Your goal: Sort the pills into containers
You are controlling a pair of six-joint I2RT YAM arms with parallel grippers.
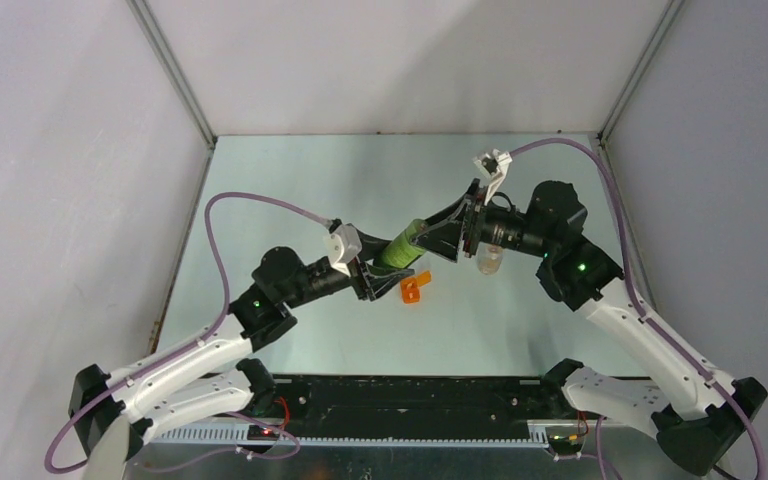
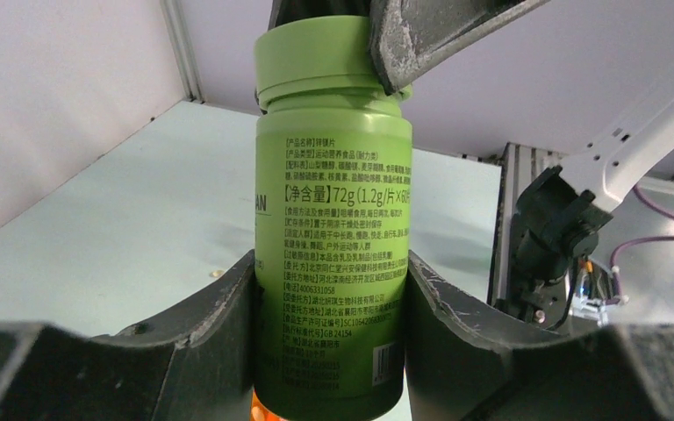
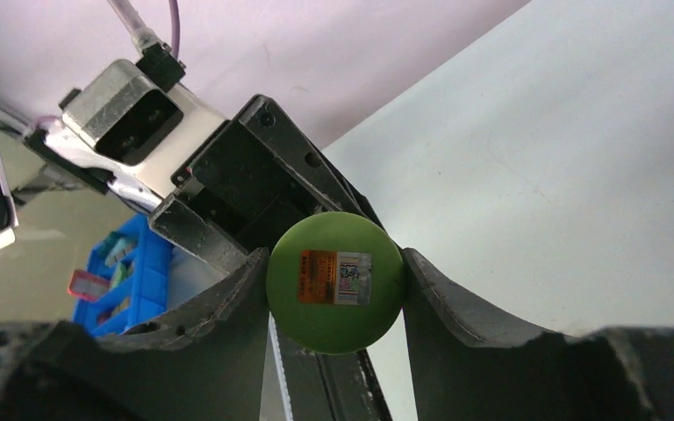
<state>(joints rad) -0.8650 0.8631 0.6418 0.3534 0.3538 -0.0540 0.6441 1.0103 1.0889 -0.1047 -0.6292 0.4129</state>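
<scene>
A green bottle (image 1: 398, 248) with a printed label hangs tilted above the table, held between both arms. My left gripper (image 1: 372, 276) is shut on the bottle's body (image 2: 333, 202), one finger on each side of its lower half. My right gripper (image 1: 432, 234) is shut on the bottle's green cap (image 3: 335, 282), which carries a small orange and white sticker. The orange box (image 1: 413, 288) lies on the table just below the bottle. A clear vial (image 1: 488, 260) lies under the right wrist. A small tan speck (image 2: 217, 274), possibly a pill, rests on the table.
Grey walls (image 1: 80, 150) enclose the pale table (image 1: 290, 180) on three sides. A black rail (image 1: 410, 400) runs along the near edge between the arm bases. In the right wrist view a blue bin (image 3: 127, 276) sits beyond the table.
</scene>
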